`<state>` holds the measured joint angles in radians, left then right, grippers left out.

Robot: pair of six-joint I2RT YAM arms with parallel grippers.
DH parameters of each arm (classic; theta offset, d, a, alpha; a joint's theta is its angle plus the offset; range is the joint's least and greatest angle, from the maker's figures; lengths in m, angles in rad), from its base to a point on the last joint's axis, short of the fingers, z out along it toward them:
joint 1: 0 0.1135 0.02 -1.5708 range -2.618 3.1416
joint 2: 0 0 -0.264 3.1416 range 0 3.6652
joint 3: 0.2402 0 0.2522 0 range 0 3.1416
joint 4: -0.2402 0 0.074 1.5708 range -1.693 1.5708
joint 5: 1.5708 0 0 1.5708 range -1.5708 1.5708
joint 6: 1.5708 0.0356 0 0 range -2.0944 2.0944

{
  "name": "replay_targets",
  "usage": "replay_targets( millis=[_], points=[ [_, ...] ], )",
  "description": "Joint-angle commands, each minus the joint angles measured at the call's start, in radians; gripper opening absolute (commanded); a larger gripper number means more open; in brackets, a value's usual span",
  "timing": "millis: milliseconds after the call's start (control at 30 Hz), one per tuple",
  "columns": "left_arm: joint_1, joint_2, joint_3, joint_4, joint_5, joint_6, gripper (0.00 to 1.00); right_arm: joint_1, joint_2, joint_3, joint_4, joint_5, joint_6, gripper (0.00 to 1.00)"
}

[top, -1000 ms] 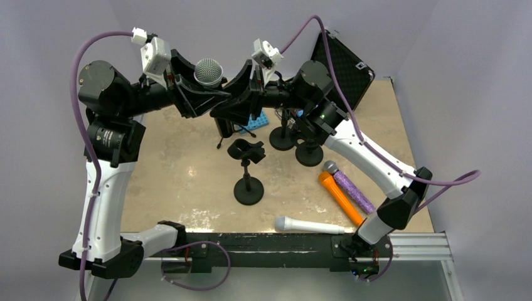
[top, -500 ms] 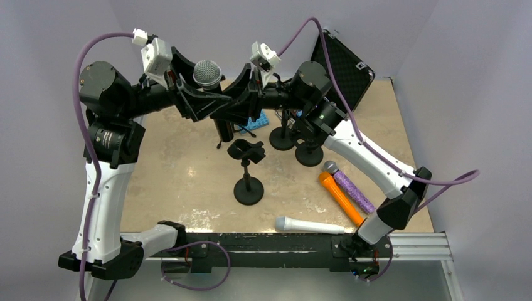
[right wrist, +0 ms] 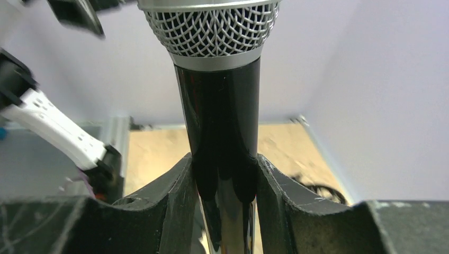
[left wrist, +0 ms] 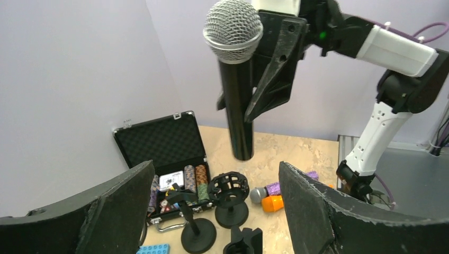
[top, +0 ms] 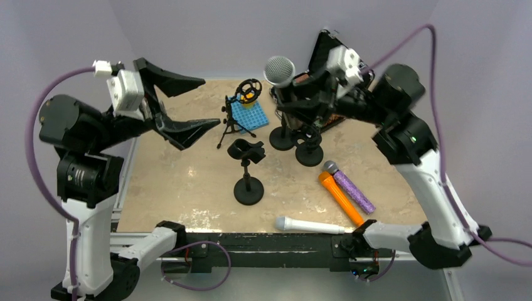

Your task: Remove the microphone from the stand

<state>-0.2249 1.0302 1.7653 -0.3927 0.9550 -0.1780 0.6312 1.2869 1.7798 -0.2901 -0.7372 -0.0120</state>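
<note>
open black case holds chips (right gripper clamps the microphone).

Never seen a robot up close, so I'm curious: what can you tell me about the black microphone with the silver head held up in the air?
It is a glossy black microphone with a rounded silver wire-mesh head and a silver band under it; the barrel looks smooth and shiny. It is upright in the air, head up, above the far side of the table. The right gripper clamps its barrel between two black fingers. Its lower end hangs free, no cable seen.
</note>
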Motion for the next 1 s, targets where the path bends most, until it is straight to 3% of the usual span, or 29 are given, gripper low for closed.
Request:
replay_targets(
  millis=[0, 167, 333, 500, 633, 900, 967],
  points=[
    [0.002, -0.090, -0.036, -0.073, -0.054, 0.094, 0.91, -0.070, -0.212, -0.105, -0.343, 0.166, -0.272, 0.00],
    [0.015, -0.168, -0.109, -0.143, -0.126, 0.221, 0.91, -0.370, -0.418, -0.347, -0.598, 0.205, -0.335, 0.00],
    [0.039, -0.152, -0.138, -0.162, -0.165, 0.238, 0.90, -0.547, -0.559, -0.636, -0.650, 0.363, -0.482, 0.00],
    [0.087, -0.084, -0.151, -0.139, -0.153, 0.228, 0.89, -0.775, -0.413, -0.807, -0.610, 0.370, -0.689, 0.00],
    [0.167, -0.002, -0.119, -0.146, -0.150, 0.207, 0.89, -0.866, -0.279, -0.853, -0.504, 0.391, -0.803, 0.00],
    [0.220, 0.096, -0.120, -0.189, -0.193, 0.308, 0.89, -0.881, 0.050, -0.846, -0.455, 0.409, -0.863, 0.01],
    [0.220, 0.097, -0.126, -0.204, -0.172, 0.317, 0.89, -0.881, 0.130, -0.812, -0.461, 0.437, -0.859, 0.11]
  ],
)
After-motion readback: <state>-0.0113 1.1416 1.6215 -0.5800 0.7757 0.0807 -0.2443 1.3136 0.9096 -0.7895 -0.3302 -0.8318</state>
